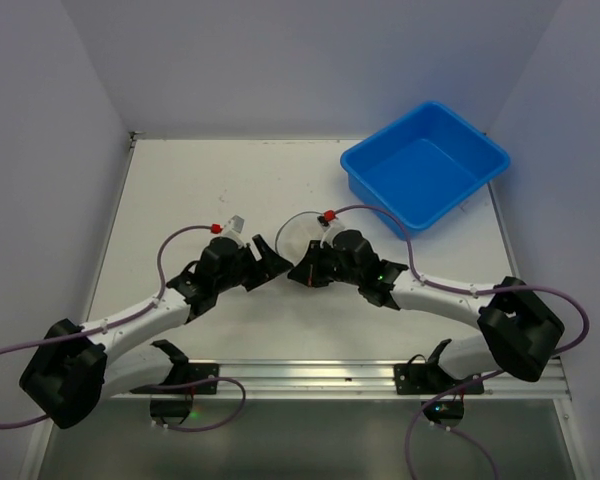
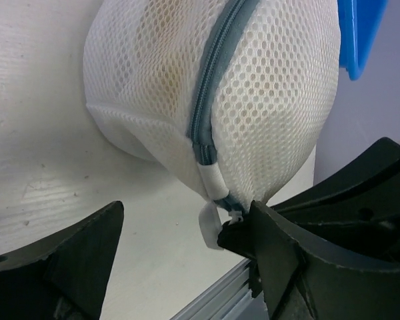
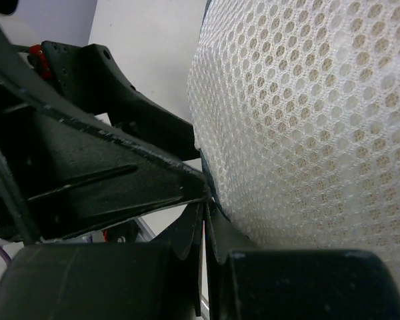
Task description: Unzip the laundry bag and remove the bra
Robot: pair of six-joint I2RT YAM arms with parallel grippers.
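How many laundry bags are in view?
1. The bag sits on the table between the left gripper and right gripper, left of the tub. No other shows, though the grippers hide some surface.

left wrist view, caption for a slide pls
Open left gripper poised at the end of the closed grey-blue zipper on a round white mesh laundry bag.

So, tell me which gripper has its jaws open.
The left gripper: its fingers stand wide apart, either side of the laundry bag's zipper end. The right gripper is shut, pinching the bag's edge.
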